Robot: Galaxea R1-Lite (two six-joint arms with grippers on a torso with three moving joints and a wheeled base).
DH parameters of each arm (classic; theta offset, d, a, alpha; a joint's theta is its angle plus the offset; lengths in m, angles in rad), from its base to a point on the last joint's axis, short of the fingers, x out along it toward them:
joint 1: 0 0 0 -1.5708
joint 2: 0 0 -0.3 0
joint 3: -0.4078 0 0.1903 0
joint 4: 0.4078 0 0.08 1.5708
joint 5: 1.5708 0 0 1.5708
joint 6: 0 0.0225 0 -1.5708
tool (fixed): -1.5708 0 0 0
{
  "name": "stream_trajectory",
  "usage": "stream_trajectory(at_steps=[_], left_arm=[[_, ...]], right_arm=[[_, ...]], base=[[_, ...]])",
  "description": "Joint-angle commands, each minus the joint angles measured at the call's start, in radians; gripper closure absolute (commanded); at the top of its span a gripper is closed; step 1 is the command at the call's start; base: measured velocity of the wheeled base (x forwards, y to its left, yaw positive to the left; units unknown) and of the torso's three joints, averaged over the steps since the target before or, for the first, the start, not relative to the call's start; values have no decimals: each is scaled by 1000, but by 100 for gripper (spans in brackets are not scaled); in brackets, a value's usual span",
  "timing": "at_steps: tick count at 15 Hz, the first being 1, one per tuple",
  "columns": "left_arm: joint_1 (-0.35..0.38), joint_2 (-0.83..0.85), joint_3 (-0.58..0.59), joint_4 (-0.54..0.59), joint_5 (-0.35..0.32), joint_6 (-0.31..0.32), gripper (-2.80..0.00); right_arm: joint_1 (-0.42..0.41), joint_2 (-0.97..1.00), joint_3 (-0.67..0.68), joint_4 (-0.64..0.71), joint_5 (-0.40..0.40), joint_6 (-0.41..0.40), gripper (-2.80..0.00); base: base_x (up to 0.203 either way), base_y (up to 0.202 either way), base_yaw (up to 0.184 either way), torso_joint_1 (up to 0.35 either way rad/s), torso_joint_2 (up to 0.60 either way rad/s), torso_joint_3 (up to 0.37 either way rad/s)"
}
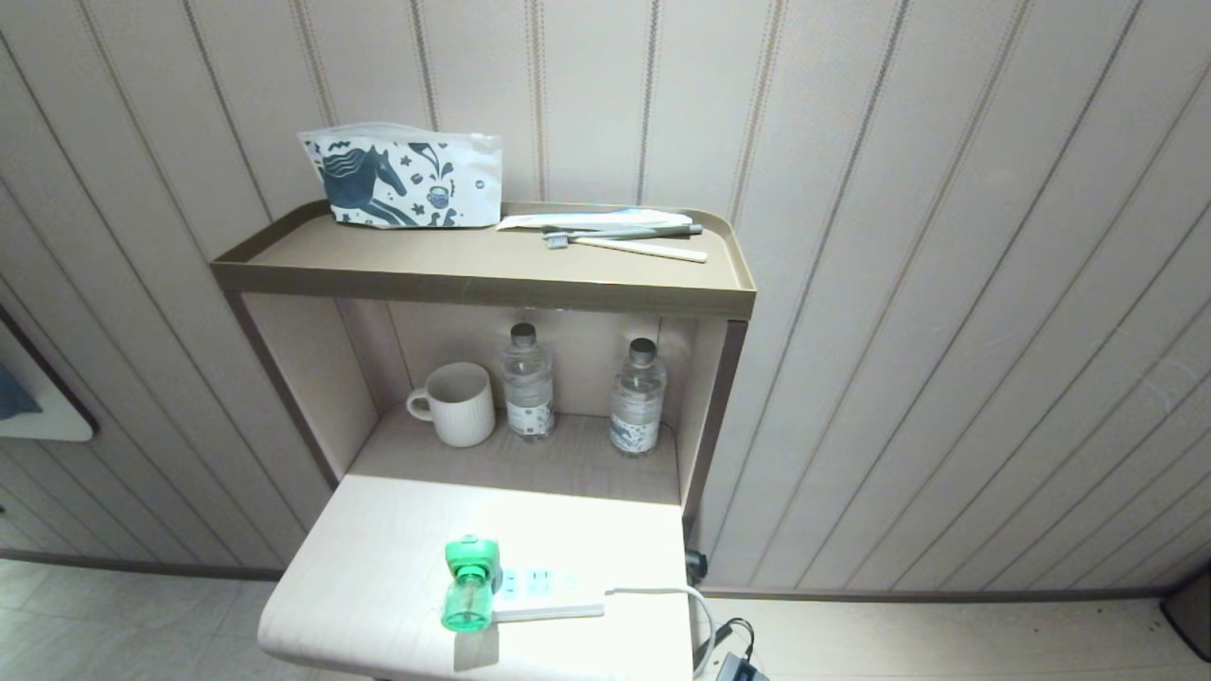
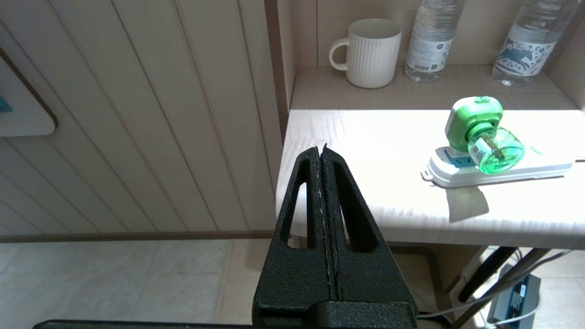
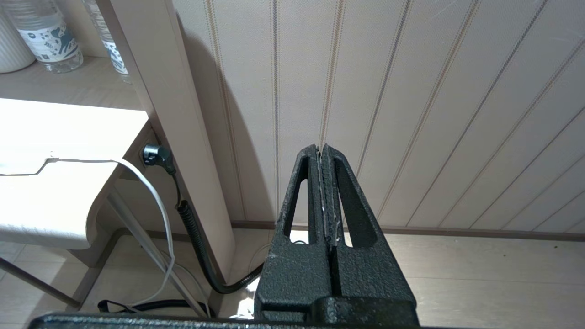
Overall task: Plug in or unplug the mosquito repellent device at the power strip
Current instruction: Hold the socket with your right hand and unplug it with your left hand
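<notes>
Mosquito repellent device plugged into power strip at its nine o'clock end, left gripper — pressed closed, empty — well short, right gripper likewise clamped on nothing.

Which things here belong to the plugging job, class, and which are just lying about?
Belong to the job:
mosquito repellent device, plugged into the strip's end socket
power strip on the white table

Just lying about:
mug
two water bottles
horse-print pouch
toothbrushes on the top shelf
</notes>
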Motion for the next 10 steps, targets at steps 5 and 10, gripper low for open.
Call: stream_trajectory(at_steps=[5, 10], left_arm=[[0, 0, 0, 0, 0, 2, 0], [0, 0, -3, 5, 3, 17, 0]], right_arm=[[0, 2, 0, 0, 0, -1, 0], [0, 2, 0, 1, 0, -2, 0]], base=[[0, 0, 0, 0, 0, 0], [0, 0, 0, 0, 0, 0]])
